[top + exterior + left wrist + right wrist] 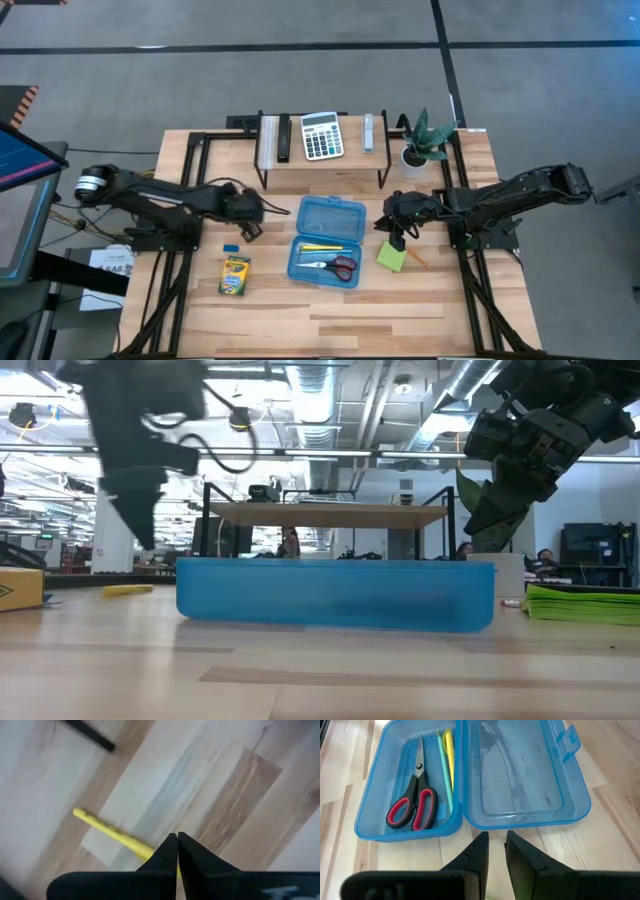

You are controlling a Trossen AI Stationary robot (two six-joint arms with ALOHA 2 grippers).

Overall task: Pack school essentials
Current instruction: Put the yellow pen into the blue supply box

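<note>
The left hand (250, 229) hangs above the wooden surface (330, 300), left of the blue pencil case (327, 240). In the left wrist view its fingers (170, 851) are pressed together with nothing between them. A yellow marker (112, 833) lies on the bare boards just past the fingertips in that view; whether the tips touch it cannot be told.

Below the left hand in the high view, a tiny blue eraser (231, 248) lies on the surface, and the yellow-green crayon box (235, 275) lies flat just beyond it, toward the front edge.

The pencil case sits open at the centre of the surface, lid folded back toward the shelf (322, 165). Its tray holds the red-handled scissors (413, 801), a thin green pencil (444, 766) and a yellow marker-like stick (450, 751), all lying lengthwise side by side. The lid half (522, 775) holds nothing.

On the raised shelf behind the case rests a white-grey calculator (321, 135). A small potted plant (424, 142) stands at the shelf's right end.

The right hand (398, 238) hovers to the right of the case, over the inner edge of the lime-green sticky-note pad (392, 256). In the right wrist view its fingers (479, 852) stand a narrow gap apart and hold nothing. An orange pencil (417, 258) lies touching the pad's right side
</note>
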